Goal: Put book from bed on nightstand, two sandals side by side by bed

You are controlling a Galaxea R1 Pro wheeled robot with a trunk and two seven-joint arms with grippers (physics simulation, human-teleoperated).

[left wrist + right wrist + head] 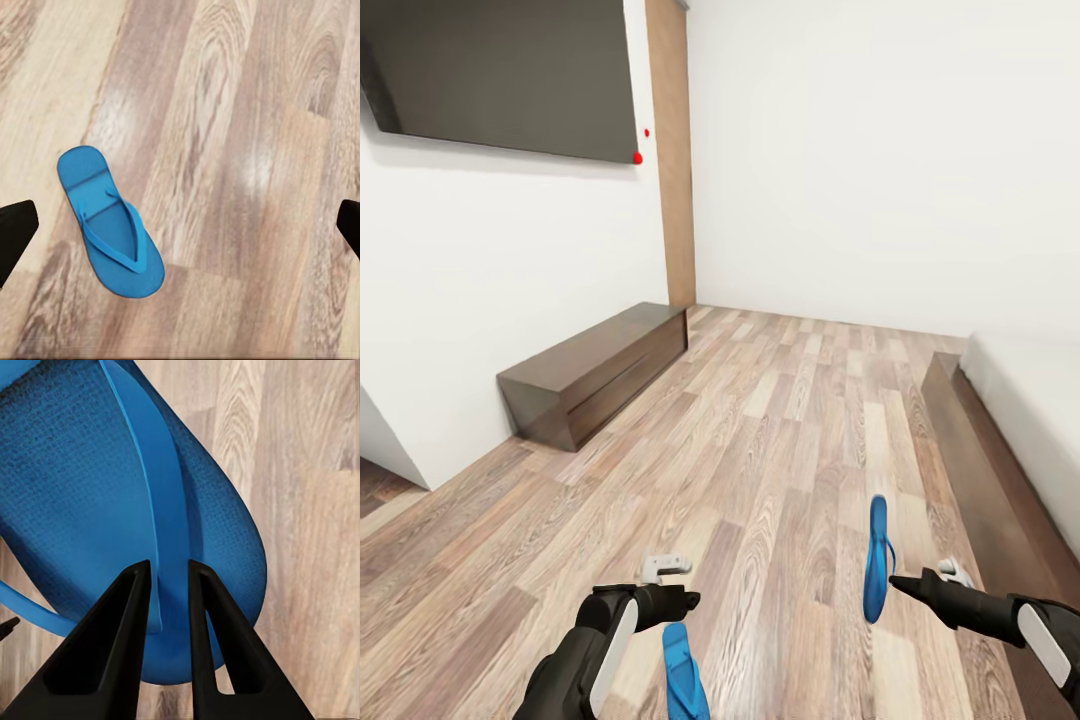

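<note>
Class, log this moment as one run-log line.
right gripper: shut on strap of bright blue flip-flop, lifted | left gripper: open above second blue flip-flop on wood-plank floor

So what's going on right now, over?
Right gripper shut on one sandal's strap, sandal hanging off the floor. Left gripper open over the other sandal, flat on the floor. Bed to the right, nothing between.

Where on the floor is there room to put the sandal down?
Bare floor stretches between the bench and the bed. It is tighter near the arms, around the lying sandal and the one in the right gripper.
</note>
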